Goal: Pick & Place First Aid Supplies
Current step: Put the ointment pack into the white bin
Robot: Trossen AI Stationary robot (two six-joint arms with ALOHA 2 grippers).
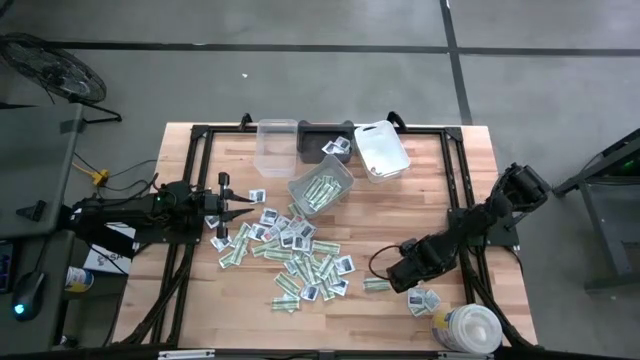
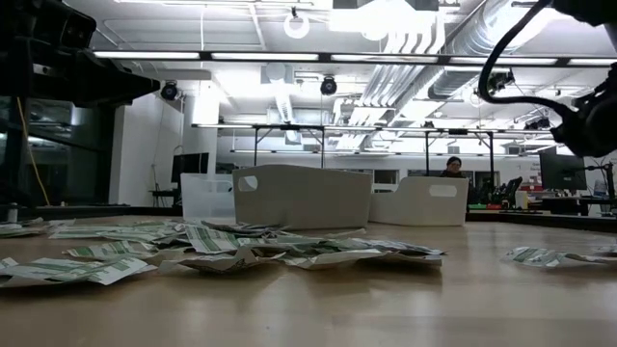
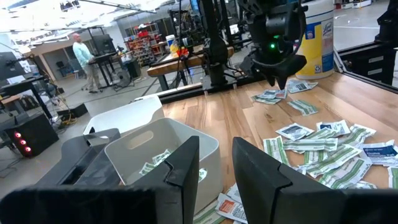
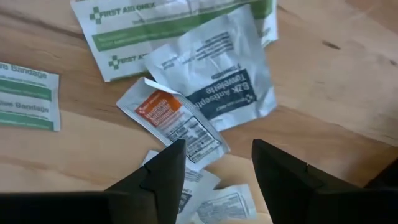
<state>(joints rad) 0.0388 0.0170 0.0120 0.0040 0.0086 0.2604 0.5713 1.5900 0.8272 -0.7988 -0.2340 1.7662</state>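
The first aid supplies [image 1: 295,250] lie scattered flat over the middle of the table, green-and-white strips and squarish white packets; the low view shows the same pile of supplies [image 2: 222,253]. My left gripper [image 1: 243,210] is open and hovers at the pile's left edge, pointing toward the grey bin [image 3: 158,152]. My right gripper [image 4: 217,155] is open and points down over a small cluster of packets [image 1: 422,298] near the table's right near corner. An orange-and-white packet [image 4: 171,121] lies under the gap between its fingers, partly on top of a white packet with dark print [image 4: 217,81].
A grey bin [image 1: 320,190] holding green strips stands tilted at the pile's far side. A clear bin [image 1: 275,142], a dark bin [image 1: 325,140] and a white bin [image 1: 382,150] line the far edge. A big round white tub [image 1: 470,330] stands at the near right corner. A person [image 3: 81,53] stands beyond the table.
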